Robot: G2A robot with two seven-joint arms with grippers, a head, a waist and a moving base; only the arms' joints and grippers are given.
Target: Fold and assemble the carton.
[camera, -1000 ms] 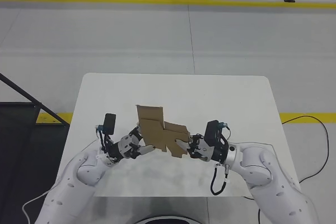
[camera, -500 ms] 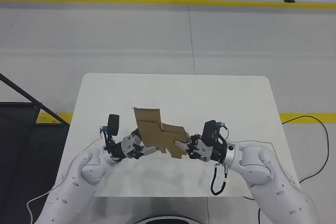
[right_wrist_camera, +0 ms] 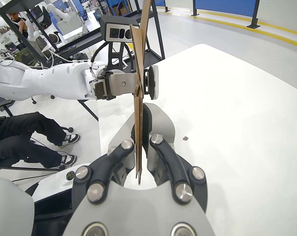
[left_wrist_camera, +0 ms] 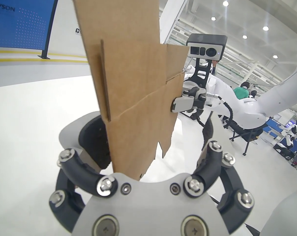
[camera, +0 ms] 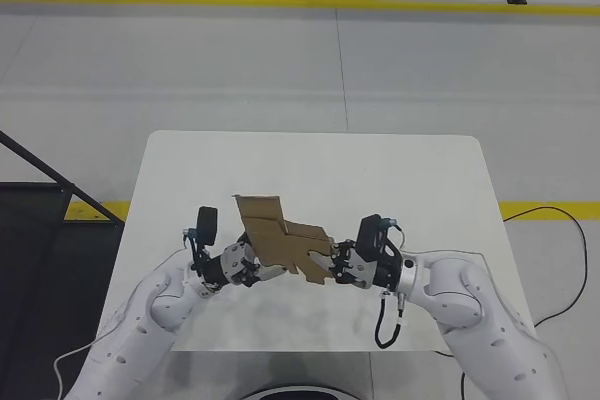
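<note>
Right gripper (right_wrist_camera: 138, 128) is clamped narrow on one end of the carton (camera: 280, 238), holding it on edge and clear of the table (camera: 410, 180), over the middle and a little toward the robot's edge. Left gripper (left_wrist_camera: 152, 138) stands wide around the opposite end, with one pad (left_wrist_camera: 96, 146) touching the cardboard and the other finger well apart from it. The carton is still flattened in doubled layers, with only some flaps bent at their creases, so the task seems barely begun, and the step in hand is probably securing a two-handed hold. Next, the left jaws likely need to close on their panel without pushing it aside, so the arms can then bend the board along a crease.
</note>
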